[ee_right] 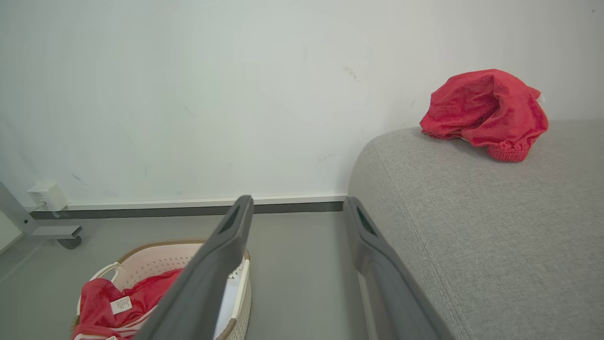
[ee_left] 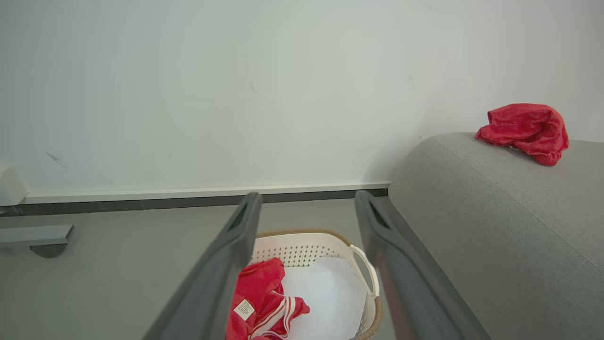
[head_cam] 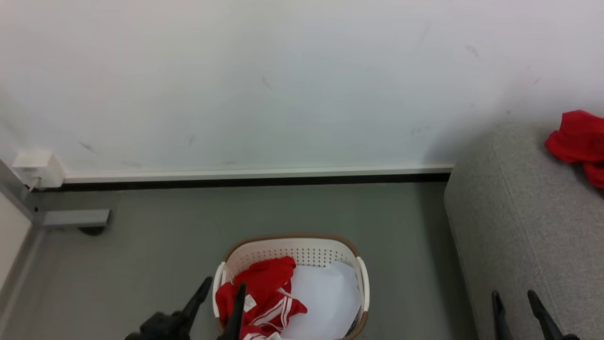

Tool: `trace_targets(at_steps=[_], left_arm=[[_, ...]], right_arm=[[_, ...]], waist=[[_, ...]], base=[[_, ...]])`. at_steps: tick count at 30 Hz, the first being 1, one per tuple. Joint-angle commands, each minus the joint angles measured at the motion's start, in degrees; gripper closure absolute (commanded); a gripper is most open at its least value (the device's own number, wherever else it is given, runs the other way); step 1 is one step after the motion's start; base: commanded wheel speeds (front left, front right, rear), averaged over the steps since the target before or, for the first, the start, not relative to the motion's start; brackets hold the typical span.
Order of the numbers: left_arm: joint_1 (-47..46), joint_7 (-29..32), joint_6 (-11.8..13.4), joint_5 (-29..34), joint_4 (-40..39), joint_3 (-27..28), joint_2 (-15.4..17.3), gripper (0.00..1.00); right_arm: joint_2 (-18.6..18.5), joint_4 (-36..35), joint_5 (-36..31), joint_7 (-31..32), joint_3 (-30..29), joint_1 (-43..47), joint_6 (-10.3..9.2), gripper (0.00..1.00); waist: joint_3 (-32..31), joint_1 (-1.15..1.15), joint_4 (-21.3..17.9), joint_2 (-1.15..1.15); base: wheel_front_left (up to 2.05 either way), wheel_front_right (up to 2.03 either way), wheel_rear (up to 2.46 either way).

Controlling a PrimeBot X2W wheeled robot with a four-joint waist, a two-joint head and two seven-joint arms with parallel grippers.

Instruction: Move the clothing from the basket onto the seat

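One striped red garment [head_cam: 264, 295] lies in the laundry basket [head_cam: 292, 238] at lower centre, left pincer [head_cam: 224, 282] poised released near it, presumably for pickup; right pincer [head_cam: 513, 293] released by the sofa [head_cam: 519, 226].

Left gripper [head_cam: 225, 283]: two long matte dark-grey fingers [ee_left: 222, 274], flat, tapering to narrow tips, with a slim recessed slot near each tip and a black blocky base at the root. Right gripper [head_cam: 513, 293]: same dark tapering fingers [ee_right: 207, 278], same slots.
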Motion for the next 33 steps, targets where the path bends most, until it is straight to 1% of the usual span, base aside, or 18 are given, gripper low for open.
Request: trace_targets(at_steps=[1, 4, 10, 20, 27, 33], left_arm=[[-4.2, 0.5, -0.1, 1.5, 1.6, -1.2, 0.8, 0.00], [-10.9, 3.2, -0.1, 2.9, 4.0, -3.5, 1.1, 0.00], [-24.3, 11.5, -0.1, 6.2, 11.2, -8.9, 1.7, 0.00], [-41.8, 26.4, 0.3, 10.3, 25.4, -11.7, 3.6, 0.00], [-51.4, 30.3, 3.0, 12.2, 32.2, -11.5, 4.6, 0.00], [-55.5, 29.9, 5.1, 13.3, 37.2, -11.6, 5.8, 0.00]], right_arm=[[0.1, -1.1, -0.2, -0.2, -0.1, -2.4, -0.12, 0.00], [0.1, -2.7, 0.2, -0.1, 0.3, -5.2, -0.12, 0.00], [0.1, -5.0, 1.0, -0.1, 1.0, -11.8, -0.12, 0.00], [0.1, -8.8, 3.2, -0.1, 2.4, -21.5, -0.13, 0.00], [0.2, -11.2, 4.2, -0.1, 3.5, -25.2, -0.13, 0.00], [0.1, -11.6, 4.5, -0.1, 4.2, -26.2, -0.13, 0.00]], waist=[[4.1, 0.00, -1.1, 0.00], [10.0, 0.00, -2.3, 0.00], [20.6, 0.00, -5.3, 0.00], [36.4, 0.00, -11.0, 0.00], [45.7, 0.00, -13.0, 0.00], [49.2, 0.00, -13.7, 0.00]], base=[[0.00, 0.00, 0.00], [0.00, 0.00, 0.00], [0.00, 0.00, 0.00], [0.00, 0.00, 0.00], [0.00, 0.00, 0.00], [0.00, 0.00, 0.00]])
